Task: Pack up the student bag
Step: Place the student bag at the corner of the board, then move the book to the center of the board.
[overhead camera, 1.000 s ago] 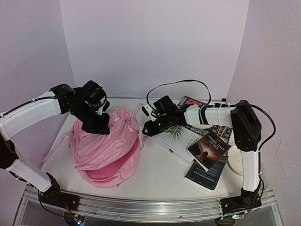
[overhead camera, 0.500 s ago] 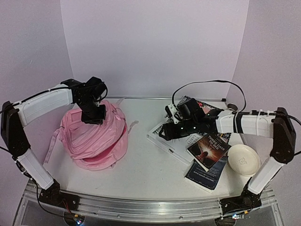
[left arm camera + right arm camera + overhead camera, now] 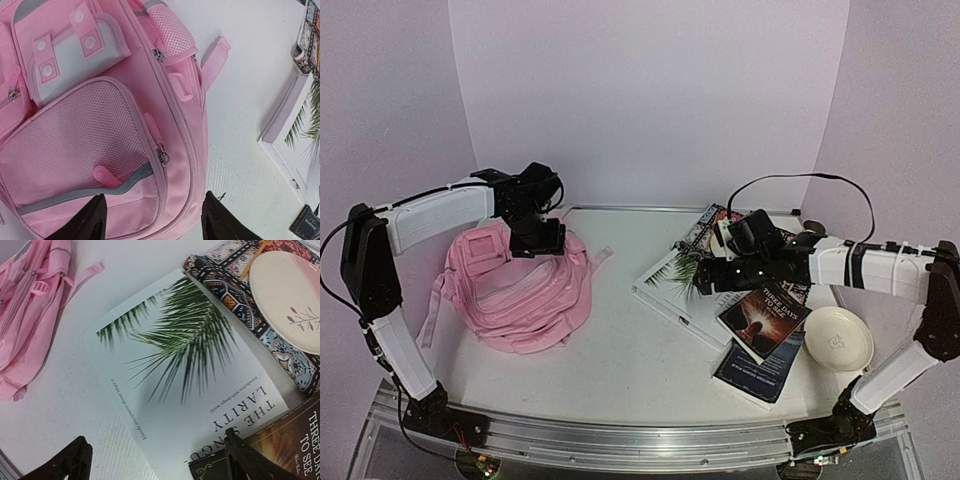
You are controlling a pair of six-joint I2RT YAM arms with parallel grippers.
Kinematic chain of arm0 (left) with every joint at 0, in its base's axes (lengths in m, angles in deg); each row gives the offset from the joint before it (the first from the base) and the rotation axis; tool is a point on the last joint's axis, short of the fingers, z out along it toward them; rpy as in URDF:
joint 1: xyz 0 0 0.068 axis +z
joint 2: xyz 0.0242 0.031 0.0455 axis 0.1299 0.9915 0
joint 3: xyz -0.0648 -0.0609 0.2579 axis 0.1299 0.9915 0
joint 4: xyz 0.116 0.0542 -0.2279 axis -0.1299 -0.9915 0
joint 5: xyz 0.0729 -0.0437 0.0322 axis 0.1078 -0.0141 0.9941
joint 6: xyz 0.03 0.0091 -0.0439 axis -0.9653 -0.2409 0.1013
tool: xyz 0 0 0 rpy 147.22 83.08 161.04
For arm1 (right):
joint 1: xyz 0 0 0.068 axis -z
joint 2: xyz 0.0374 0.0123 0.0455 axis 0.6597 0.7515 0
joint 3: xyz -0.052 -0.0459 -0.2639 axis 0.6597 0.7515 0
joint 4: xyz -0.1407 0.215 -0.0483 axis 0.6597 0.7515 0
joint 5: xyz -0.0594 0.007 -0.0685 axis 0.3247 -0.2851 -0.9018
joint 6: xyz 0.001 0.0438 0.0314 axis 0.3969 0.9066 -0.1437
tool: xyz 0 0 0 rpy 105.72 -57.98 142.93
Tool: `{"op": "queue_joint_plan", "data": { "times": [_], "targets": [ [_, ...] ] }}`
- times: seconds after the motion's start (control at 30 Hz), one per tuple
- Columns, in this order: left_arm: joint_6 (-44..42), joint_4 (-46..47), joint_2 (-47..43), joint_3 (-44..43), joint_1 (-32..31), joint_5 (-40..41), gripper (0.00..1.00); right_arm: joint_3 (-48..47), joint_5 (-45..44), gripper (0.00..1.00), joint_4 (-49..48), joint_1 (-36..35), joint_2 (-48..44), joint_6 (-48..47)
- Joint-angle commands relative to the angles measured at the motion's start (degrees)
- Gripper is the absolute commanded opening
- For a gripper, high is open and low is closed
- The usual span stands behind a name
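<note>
The student bag point(image 3: 515, 295), soft and pale pink, lies slumped at the table's left with its front pockets up. In the left wrist view its mesh pocket and zip pulls point(image 3: 100, 145) fill the picture. My left gripper point(image 3: 535, 240) hovers over the bag's far edge, open, its black fingertips point(image 3: 92, 222) standing on either side of the bag's seam with nothing pinched. My right gripper point(image 3: 705, 275) is open above the white palm-leaf book point(image 3: 190, 370), apart from the bag.
The white book point(image 3: 685, 290) lies right of centre, with a patterned cloth point(image 3: 715, 222) behind it. A dark book point(image 3: 765, 318) overlaps a blue one point(image 3: 755, 370). A white plate point(image 3: 837, 340) sits at the far right. A cream plate point(image 3: 292, 300) rests on the patterned cloth.
Both grippers opened. The left one let go of the bag, which sank flat and shifted left. The right arm swung right from the bag's edge to over the books.
</note>
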Motion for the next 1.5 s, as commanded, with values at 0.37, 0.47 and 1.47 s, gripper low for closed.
{"op": "queue_joint_plan", "data": {
  "times": [0.37,0.47,1.47],
  "targets": [
    [13.4,20.24,-21.26,18.67,0.2,-12.82,0.99,-11.59,8.47,0.95,4.12,15.71,15.68,-9.42],
    [18.81,27.33,-24.52,25.27,-0.38,-15.74,0.99,-13.32,10.26,0.95,4.95,16.77,18.68,-10.54],
    [32.25,32.59,-4.45,22.07,-17.23,-17.52,0.93,-13.35,23.13,0.92,6.4,6.13,20.29,-3.2]
  ]
}}
